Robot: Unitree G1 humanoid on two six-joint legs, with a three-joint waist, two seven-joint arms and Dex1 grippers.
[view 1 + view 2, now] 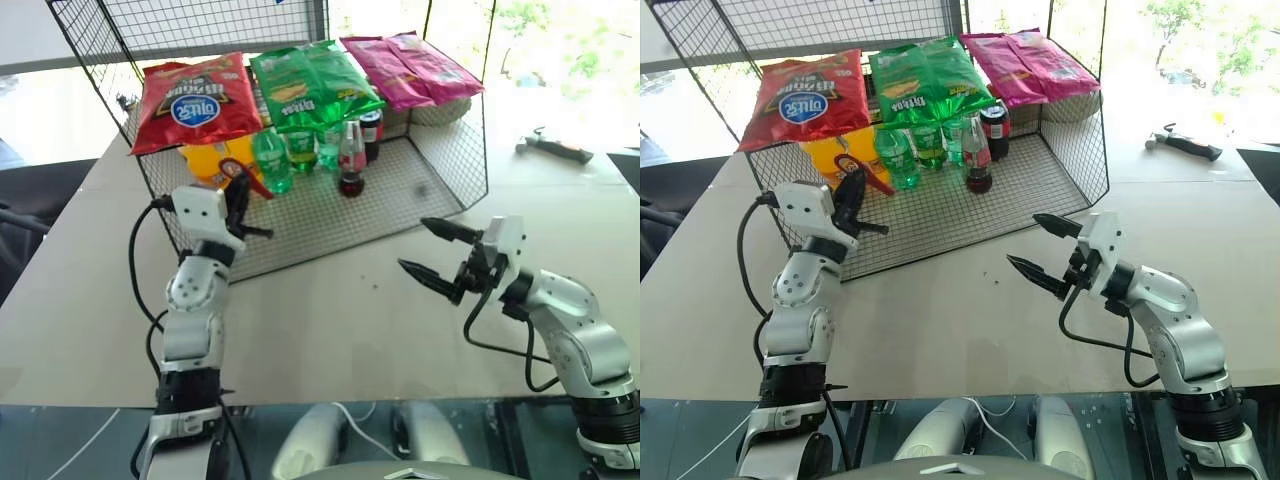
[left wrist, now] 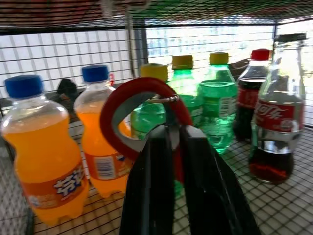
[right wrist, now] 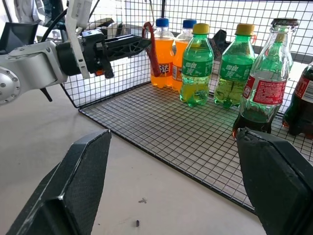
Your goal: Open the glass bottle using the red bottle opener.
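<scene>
The glass bottle [image 1: 351,160] stands upright on the wire rack floor, with its cap on, a red label and dark drink in its lower part. It also shows in the right wrist view, the glass bottle [image 3: 266,83]. The red bottle opener [image 2: 122,105] hangs near the rack's left side in front of the orange bottles, ring head up. My left gripper [image 2: 172,129] is shut on the opener's handle, well left of the bottle. My right gripper [image 1: 412,243] is open and holds nothing, hovering over the table in front of the rack.
Two orange soda bottles [image 2: 46,156], several green plastic bottles [image 3: 196,66] and a dark cola bottle [image 2: 252,93] stand beside the glass bottle. Snack bags [image 1: 195,100] lie on top of the wire rack [image 1: 440,170]. A hammer [image 1: 555,148] lies on the table at the far right.
</scene>
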